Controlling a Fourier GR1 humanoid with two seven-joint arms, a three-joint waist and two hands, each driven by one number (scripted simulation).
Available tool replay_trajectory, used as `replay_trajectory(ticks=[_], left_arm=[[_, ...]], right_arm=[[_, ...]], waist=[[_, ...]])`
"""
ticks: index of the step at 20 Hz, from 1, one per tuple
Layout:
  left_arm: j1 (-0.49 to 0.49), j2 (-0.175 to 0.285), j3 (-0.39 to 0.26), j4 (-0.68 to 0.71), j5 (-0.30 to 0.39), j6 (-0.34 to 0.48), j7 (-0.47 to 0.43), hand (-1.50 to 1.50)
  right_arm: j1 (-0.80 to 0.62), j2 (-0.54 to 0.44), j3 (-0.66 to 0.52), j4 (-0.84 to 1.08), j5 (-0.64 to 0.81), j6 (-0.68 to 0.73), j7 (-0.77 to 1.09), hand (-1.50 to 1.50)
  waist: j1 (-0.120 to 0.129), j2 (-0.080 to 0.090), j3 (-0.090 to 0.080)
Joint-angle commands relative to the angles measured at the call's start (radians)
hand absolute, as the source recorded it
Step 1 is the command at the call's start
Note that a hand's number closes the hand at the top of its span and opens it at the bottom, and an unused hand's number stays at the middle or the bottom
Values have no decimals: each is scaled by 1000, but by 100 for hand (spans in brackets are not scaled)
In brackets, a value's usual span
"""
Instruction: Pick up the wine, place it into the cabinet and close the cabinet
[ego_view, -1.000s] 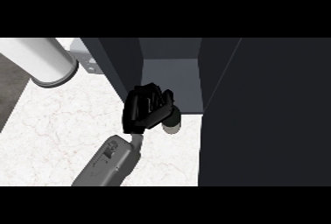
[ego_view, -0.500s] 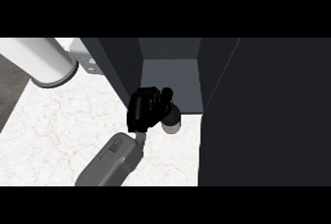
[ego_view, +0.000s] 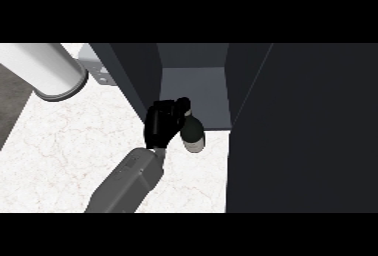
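A dark wine bottle (ego_view: 193, 134) is held at the mouth of the open dark cabinet (ego_view: 193, 92). Its neck points into the cabinet and its pale base faces back toward me. My left hand (ego_view: 162, 126) is shut on the bottle from its left side, and the fingers hide part of the glass. The bottle's neck is over the front lip of the cabinet's grey floor, while its base is still above the white marble counter (ego_view: 66, 150). The cabinet's door (ego_view: 303, 130) stands open as a broad dark panel at the right. My right hand does not show.
A large white cylinder (ego_view: 44, 70) lies at the upper left of the counter, with a small grey fitting (ego_view: 100, 75) beside it. The cabinet's left wall (ego_view: 136, 80) stands close to my hand. A dark strip borders the counter at the far left.
My left hand and the bottle have stayed nearly in place, but the hand has turned and the bottle's neck has tilted slightly left. The bottle's neck now shows more clearly past the fingers.
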Motion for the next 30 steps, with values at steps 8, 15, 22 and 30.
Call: replay_trajectory(ticks=[8, 15, 22, 30], left_arm=[[-190, 0, 9, 304, 148, -130, -42, 150], [-251, 0, -26, 370, 233, -145, -76, 150], [-308, 0, -11, 422, 289, -172, -64, 150], [-353, 0, -21, 515, 295, -145, -57, 150]], right_arm=[[-28, 4, -14, 17, -15, -14, 4, -150], [-86, -18, -27, 48, -25, -19, 36, -150], [25, 22, 28, 25, 19, 20, -61, -150], [-26, 17, 17, 25, 14, -11, -13, -150]], waist=[[-9, 7, -1], [-17, 10, -2], [-21, 9, -1], [-26, 12, -1]])
